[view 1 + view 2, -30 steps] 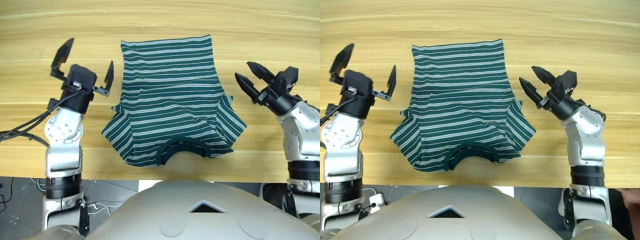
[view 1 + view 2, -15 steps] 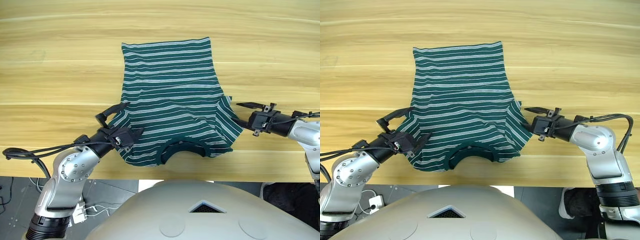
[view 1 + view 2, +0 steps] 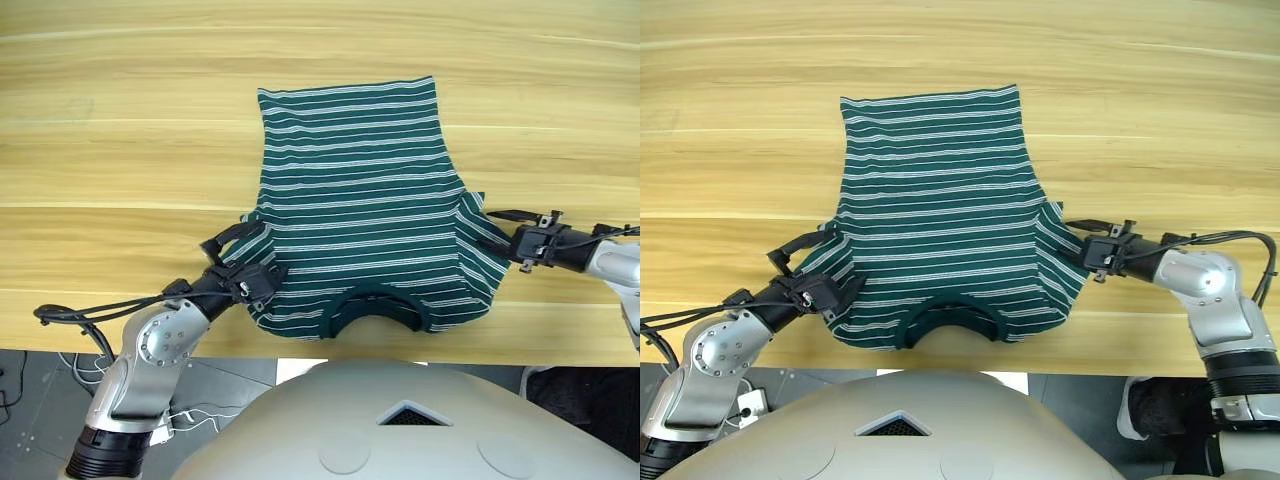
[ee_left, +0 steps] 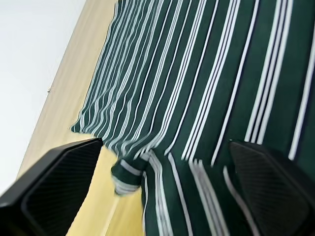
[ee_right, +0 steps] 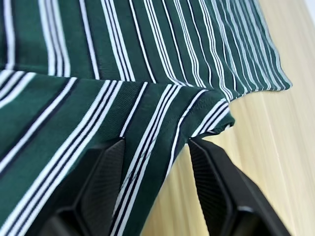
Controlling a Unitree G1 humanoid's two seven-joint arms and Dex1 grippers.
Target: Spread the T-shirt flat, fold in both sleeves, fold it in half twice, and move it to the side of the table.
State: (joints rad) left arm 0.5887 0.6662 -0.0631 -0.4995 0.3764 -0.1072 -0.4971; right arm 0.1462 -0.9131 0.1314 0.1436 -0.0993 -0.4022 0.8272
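The dark green T-shirt (image 3: pixel 365 200) with white stripes lies on the wooden table (image 3: pixel 120 150), collar toward me and hem at the far side. Both sleeves are bunched in against the body. My left gripper (image 3: pixel 265 247) rests low at the shirt's left sleeve and stands open, its fingers wide apart with striped cloth between them (image 4: pixel 165 147). My right gripper (image 3: pixel 492 230) lies low at the right sleeve, also open. Its fingers straddle the sleeve's folded edge (image 5: pixel 156 142), with a narrower gap than the left's.
The table's front edge (image 3: pixel 560 362) runs just below the collar. Bare wood stretches to the left (image 3: pixel 90 230), right (image 3: pixel 560 130) and far side of the shirt. A black cable (image 3: pixel 80 310) trails from my left arm over the table top.
Both arms came down from raised positions beside the shirt to table level at its sleeves. In the last half second the shirt and both grippers shifted slightly to the right.
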